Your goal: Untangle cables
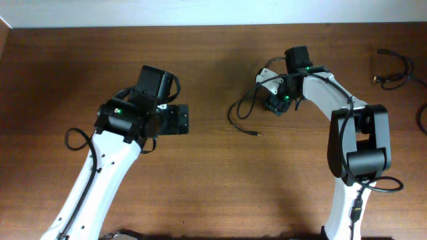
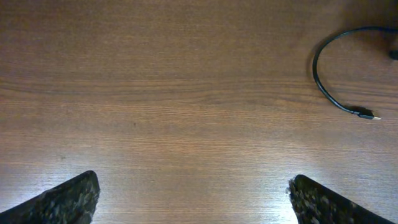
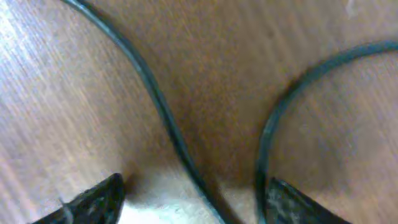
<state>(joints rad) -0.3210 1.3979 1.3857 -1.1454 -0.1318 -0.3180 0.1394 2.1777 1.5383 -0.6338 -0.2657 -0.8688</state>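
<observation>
View from above of a brown wood-grain tabletop [image 1: 213,193], with two white-and-black robot arms reaching in from the near edge.

The left arm [image 1: 100,173] sits over the left half of the tabletop, well apart from every cord. Its wrist camera shows the left fingers [image 2: 68,199] spread wide, one dark tip in each lower corner of the view. Only bare wood lies between them, and they hold nothing. In the upper right of that view lies a thin black cable with a small metallic plug tip [image 2: 318,74], curving in an arc that ends at the plug.

Seen from above, that same cable lies flat on the wood just right of the tabletop's centre. It comes out from under the wrist of the right arm [image 1: 347,133], sweeps left in an open loop, and ends with its plug pointing right.

The right fingers [image 3: 93,202] hang low over this cable. Their wrist camera, close and blurred, shows them partly apart and straddling two strands of the cable, which run side by side down the gap. The right-hand strand passes just beside the right tip, but whether it touches cannot be told. Neither strand is pinched.

A second thin black cable in a loose coil [image 1: 393,70] lies near the far right corner, well apart from both arms' fingers. A short arc of another black cord [image 1: 421,117] shows at the right edge, mostly cut off by the frame.
</observation>
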